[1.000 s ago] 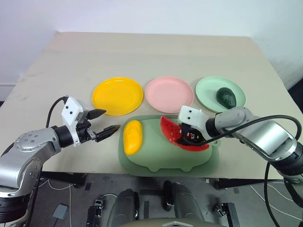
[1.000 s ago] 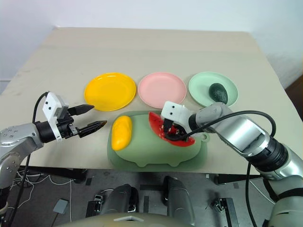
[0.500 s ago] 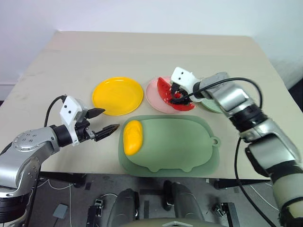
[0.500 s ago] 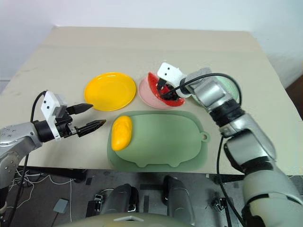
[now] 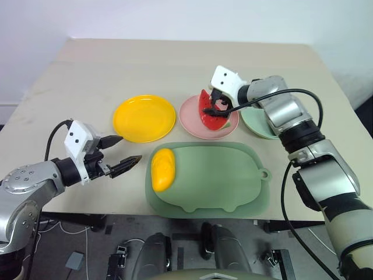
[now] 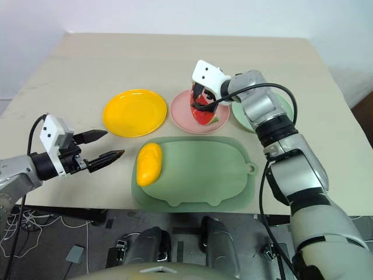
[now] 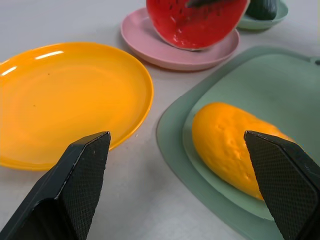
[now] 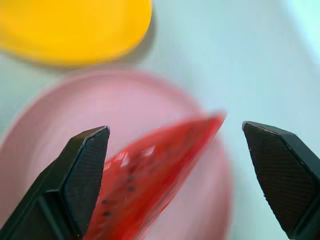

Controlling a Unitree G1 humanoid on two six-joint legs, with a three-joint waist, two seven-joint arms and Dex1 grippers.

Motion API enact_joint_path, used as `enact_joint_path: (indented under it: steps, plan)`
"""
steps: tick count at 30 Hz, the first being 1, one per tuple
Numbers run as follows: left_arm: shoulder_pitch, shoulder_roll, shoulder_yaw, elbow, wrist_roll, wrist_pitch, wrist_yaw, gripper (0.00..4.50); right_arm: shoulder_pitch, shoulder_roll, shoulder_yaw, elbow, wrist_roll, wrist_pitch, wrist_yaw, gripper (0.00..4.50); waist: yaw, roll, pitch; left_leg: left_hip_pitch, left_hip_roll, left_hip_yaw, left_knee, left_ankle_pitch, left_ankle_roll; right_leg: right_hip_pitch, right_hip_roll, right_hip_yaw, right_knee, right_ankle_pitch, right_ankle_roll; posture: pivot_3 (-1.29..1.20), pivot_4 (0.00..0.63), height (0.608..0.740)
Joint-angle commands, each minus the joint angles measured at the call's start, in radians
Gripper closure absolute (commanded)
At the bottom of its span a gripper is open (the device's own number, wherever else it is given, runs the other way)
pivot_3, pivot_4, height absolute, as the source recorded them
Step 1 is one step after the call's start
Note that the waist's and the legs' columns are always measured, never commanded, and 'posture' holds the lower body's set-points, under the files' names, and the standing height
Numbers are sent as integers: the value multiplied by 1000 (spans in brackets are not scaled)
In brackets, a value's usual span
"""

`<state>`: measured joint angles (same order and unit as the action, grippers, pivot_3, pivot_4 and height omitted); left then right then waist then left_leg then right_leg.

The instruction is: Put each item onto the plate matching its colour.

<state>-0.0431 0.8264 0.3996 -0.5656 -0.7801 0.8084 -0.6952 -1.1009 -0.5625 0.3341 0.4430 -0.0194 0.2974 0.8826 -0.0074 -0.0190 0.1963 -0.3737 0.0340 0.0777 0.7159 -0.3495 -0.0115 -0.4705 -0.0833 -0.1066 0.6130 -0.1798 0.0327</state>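
Jaws apart over red seeded watermelon wedge (image 6: pixel 202 111), green rind.

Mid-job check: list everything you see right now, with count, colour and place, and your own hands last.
table: one, beige, under everything.
mat: one, green, at the near table edge.
yellow plate: one, left of the plate row beyond the mat, bare.
pink plate: one, middle of the row.
green plate: one, pale green, right of the row, partly behind the right arm.
mango: one, yellow-orange, on the mat's left end.
watermelon wedge: one, red, standing on the pink plate.
avocado: one, dark green, on the green plate.
left hand: open, near the mat's left side, holding nothing.
right hand: open, over the watermelon wedge.
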Motion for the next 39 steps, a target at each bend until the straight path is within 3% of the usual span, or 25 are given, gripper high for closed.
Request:
enact_joint_path:
  steps: [1,5,7,11,18,26,32,39]
  plan:
    - [-43,25,51,-105,-139,118,95,0,55,-69,-113,-163,53,-18,39,15,-2,0,0,0,0,0,0,0,0,0,0,0,0,0,0,0,150,740]
    - [-97,17,25,-189,-263,225,261,0,110,-104,-169,-257,83,-7,65,15,-5,0,0,2,-1,0,0,0,0,2,-1,0,0,0,1,0,150,740]
    - [-128,9,-29,-239,-374,294,402,0,122,-102,-190,-286,94,4,59,15,-9,0,0,3,-1,0,0,0,0,2,0,1,0,0,0,0,150,740]
    - [-170,1,-125,-264,-461,375,599,0,121,-86,-204,-304,98,7,44,15,-6,0,0,4,0,0,0,1,-2,3,1,2,1,0,0,0,150,740]
    - [-234,-60,-304,-214,-431,480,832,0,144,-99,-265,-401,185,41,81,15,1,0,0,3,-1,0,0,2,-4,3,1,1,1,0,0,0,150,740]
    - [-278,-162,-413,-129,-351,516,888,0,434,-275,-448,-647,526,279,314,15,24,-1,0,6,-2,0,1,0,-1,8,1,-1,-2,0,0,0,150,740]
    - [-269,-188,-443,-87,-294,526,864,0,737,-317,-521,-809,662,424,298,15,19,-1,0,18,-1,0,-3,-1,2,16,3,2,-1,-1,-2,0,150,740]
    - [-258,-207,-456,-54,-204,533,819,0,899,-265,-550,-940,747,501,164,15,22,-1,0,17,-1,0,-3,-1,1,14,3,4,0,-4,2,0,150,740]
